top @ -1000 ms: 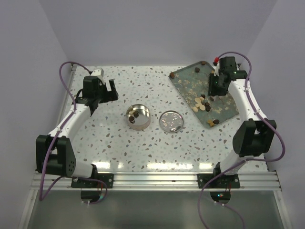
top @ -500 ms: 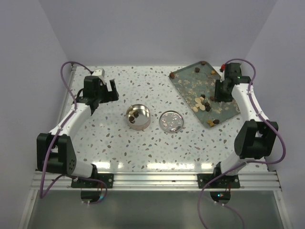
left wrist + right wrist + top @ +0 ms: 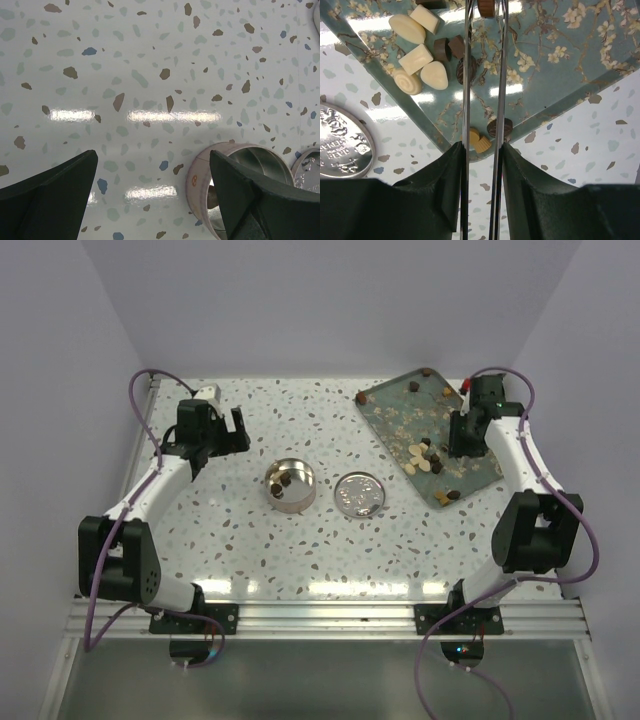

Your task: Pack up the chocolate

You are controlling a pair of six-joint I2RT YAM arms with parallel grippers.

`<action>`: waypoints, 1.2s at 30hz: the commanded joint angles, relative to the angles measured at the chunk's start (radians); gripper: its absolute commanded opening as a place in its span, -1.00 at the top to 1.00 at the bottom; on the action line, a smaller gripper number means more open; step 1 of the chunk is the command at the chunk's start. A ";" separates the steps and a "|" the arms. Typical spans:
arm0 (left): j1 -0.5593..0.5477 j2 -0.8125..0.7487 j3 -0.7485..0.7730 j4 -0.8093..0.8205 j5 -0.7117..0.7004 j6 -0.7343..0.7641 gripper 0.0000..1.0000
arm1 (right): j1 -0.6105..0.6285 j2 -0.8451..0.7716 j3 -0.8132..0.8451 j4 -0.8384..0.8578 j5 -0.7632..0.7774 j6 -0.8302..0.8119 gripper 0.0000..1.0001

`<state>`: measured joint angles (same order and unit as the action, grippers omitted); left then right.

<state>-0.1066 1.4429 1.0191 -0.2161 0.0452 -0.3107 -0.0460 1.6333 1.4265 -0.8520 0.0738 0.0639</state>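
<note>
- Progress: early. Tin (image 3: 291,486) holds a few dark pieces of chocolate (image 3: 282,482). The rest is not packed.
- Most chocolate (image 3: 434,75) lies on the tray (image 3: 392,412), right of the tin and beyond the lid. There is a cluster of cream and dark pieces on the side toward the tin. Strays sit at the tray's far end, and a few at the corner nearest the arm bases.
- Lid (image 3: 359,494) lies flat on the table just right of the tin, apart from it. Judgement: still to do are the remaining pieces, then the lid.
- Right gripper (image 3: 461,438) hangs over the tray, right of the tin. Wrist view: its two thin blades stand partly apart, with one dark piece (image 3: 487,6) between the tips. A sliver of gap seems to show on each side, so I read it as not yet pinched. That piece is cut by the frame edge, so confidence is low.
- Left gripper (image 3: 152,165) is spread wide and holds nothing. It hangs over bare table left of the tin, whose rim shows by its right finger.
- Against a second ago: the right wrist has swung, and the gripper has moved further right of the tin, a little toward the bases. Since half a second ago it has barely moved.
- Left arm, tin contents, lid and tray pieces all read unchanged.
</note>
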 commanded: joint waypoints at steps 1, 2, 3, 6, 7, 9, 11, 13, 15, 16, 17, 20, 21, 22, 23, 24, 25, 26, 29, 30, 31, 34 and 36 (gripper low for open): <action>-0.005 0.010 0.035 0.038 0.007 0.010 -1.00 | 0.001 -0.041 -0.003 0.018 -0.023 -0.003 0.25; -0.005 0.013 0.036 0.038 0.008 0.010 -1.00 | 0.001 -0.043 -0.003 0.013 -0.025 -0.001 0.27; -0.005 0.014 0.036 0.040 0.010 0.010 -1.00 | 0.001 -0.044 -0.005 0.011 -0.026 0.001 0.28; -0.005 0.016 0.038 0.043 0.010 0.005 -1.00 | 0.001 -0.043 -0.001 0.005 -0.031 0.002 0.40; -0.005 0.017 0.041 0.041 0.008 0.005 -1.00 | 0.001 -0.046 0.006 0.001 -0.032 0.002 0.45; -0.005 0.020 0.044 0.040 0.008 0.007 -1.00 | 0.005 -0.052 0.029 -0.009 -0.035 0.005 0.53; -0.005 0.024 0.045 0.040 0.008 0.007 -1.00 | 0.008 -0.055 0.055 -0.028 -0.042 0.007 0.55; -0.005 0.027 0.050 0.041 0.010 0.007 -1.00 | 0.033 -0.055 0.106 -0.047 -0.045 0.007 0.57; -0.005 0.028 0.052 0.041 0.010 0.004 -1.00 | 0.081 -0.053 0.144 -0.079 -0.032 0.005 0.57; -0.005 0.031 0.053 0.043 0.013 0.002 -1.00 | 0.139 -0.046 0.178 -0.088 -0.023 -0.002 0.57; -0.005 0.033 0.055 0.043 0.013 0.002 -1.00 | 0.171 -0.043 0.193 -0.107 0.004 -0.006 0.58; -0.007 0.030 0.061 0.041 0.013 -0.001 -1.00 | 0.277 -0.023 0.245 -0.128 0.003 0.010 0.58; -0.007 0.028 0.062 0.041 0.013 -0.002 -1.00 | 0.300 -0.021 0.265 -0.130 0.000 0.019 0.58; -0.007 0.024 0.062 0.040 0.010 -0.002 -1.00 | 0.349 -0.018 0.276 -0.127 -0.005 0.036 0.58; -0.007 0.021 0.062 0.038 0.007 -0.004 -1.00 | 0.374 -0.015 0.290 -0.137 -0.012 0.040 0.58; -0.007 0.019 0.062 0.035 0.007 -0.005 -1.00 | 0.400 -0.010 0.323 -0.145 -0.034 0.045 0.58; -0.007 0.016 0.061 0.034 0.005 -0.004 -1.00 | 0.453 -0.004 0.342 -0.150 -0.045 0.051 0.58; -0.007 0.016 0.062 0.031 0.007 -0.004 -1.00 | 0.483 0.006 0.359 -0.160 -0.058 0.056 0.58; -0.007 0.013 0.062 0.026 0.005 -0.005 -1.00 | 0.596 0.031 0.416 -0.185 -0.090 0.062 0.58; -0.007 0.011 0.062 0.026 0.004 -0.005 -1.00 | 0.622 0.037 0.439 -0.190 -0.097 0.062 0.57; -0.007 0.007 0.062 0.024 -0.001 -0.007 -1.00 | 0.671 0.042 0.448 -0.197 -0.112 0.063 0.57; -0.007 0.001 0.062 0.021 -0.005 -0.005 -1.00 | 0.750 0.057 0.472 -0.226 -0.129 0.066 0.58; -0.007 -0.001 0.059 0.018 -0.007 -0.005 -1.00 | 0.781 0.063 0.477 -0.251 -0.131 0.060 0.56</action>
<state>-0.1074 1.4712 1.0420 -0.2062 0.0475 -0.3126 0.7010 1.6878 1.8587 -1.0378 -0.0227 0.1162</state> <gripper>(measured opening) 0.997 0.297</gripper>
